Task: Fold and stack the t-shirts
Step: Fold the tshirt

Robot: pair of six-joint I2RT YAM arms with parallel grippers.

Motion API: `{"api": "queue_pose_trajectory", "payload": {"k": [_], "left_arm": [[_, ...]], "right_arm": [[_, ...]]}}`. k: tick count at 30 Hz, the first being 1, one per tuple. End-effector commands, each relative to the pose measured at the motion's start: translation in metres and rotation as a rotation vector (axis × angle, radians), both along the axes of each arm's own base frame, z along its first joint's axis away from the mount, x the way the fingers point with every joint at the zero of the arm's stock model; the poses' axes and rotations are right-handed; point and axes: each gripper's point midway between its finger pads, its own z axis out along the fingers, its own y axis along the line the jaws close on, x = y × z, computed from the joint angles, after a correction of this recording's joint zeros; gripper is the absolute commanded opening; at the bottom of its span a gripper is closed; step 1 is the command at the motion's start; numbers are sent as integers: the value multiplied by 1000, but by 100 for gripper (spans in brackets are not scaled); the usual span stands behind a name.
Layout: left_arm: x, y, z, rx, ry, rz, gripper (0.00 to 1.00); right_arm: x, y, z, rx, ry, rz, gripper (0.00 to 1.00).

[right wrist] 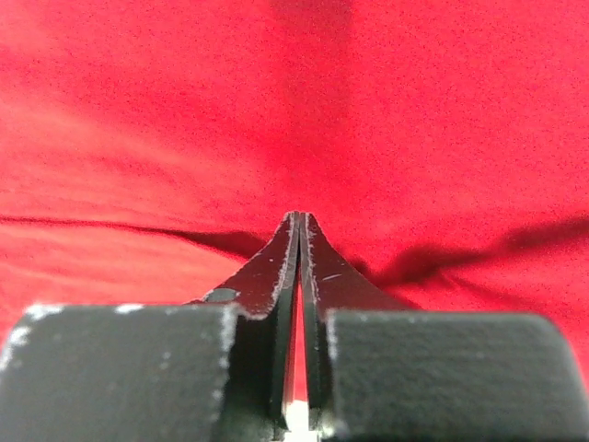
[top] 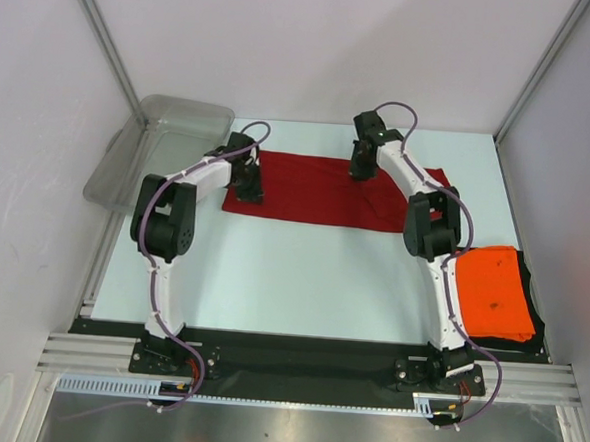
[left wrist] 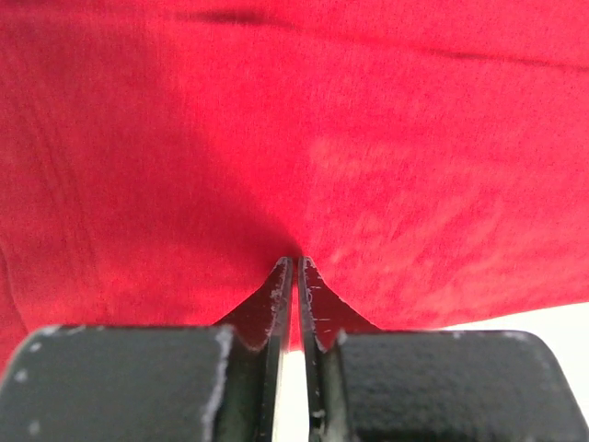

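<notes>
Dark red t-shirt (top: 317, 194) lies spread on the table (top: 302, 277); I see left pincer (left wrist: 294, 261) and right pincer (right wrist: 301, 216) clenched on it.

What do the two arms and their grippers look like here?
The left arm and right arm match: white link shells, black joint housings, black bases, a greyish-purple cable looping along each. The left gripper and right gripper have black fingers tapering to thin tips, scuffed with pale flecks.
</notes>
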Motion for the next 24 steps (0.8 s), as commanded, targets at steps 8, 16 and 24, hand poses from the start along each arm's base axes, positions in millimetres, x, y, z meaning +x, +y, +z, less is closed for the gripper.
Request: {"api": "queue_pose_trajectory", "payload": {"k": [8, 16, 24], "left_arm": [[-29, 1, 59, -31, -88, -34, 28], [-17, -15, 51, -96, -46, -49, 23], [-12, -17, 33, -109, -2, -39, 22]], "right_arm": [[-75, -98, 109, 98, -23, -180, 44], [-123, -201, 71, 66, 114, -293, 60], [-131, -205, 38, 69, 171, -300, 7]]}}
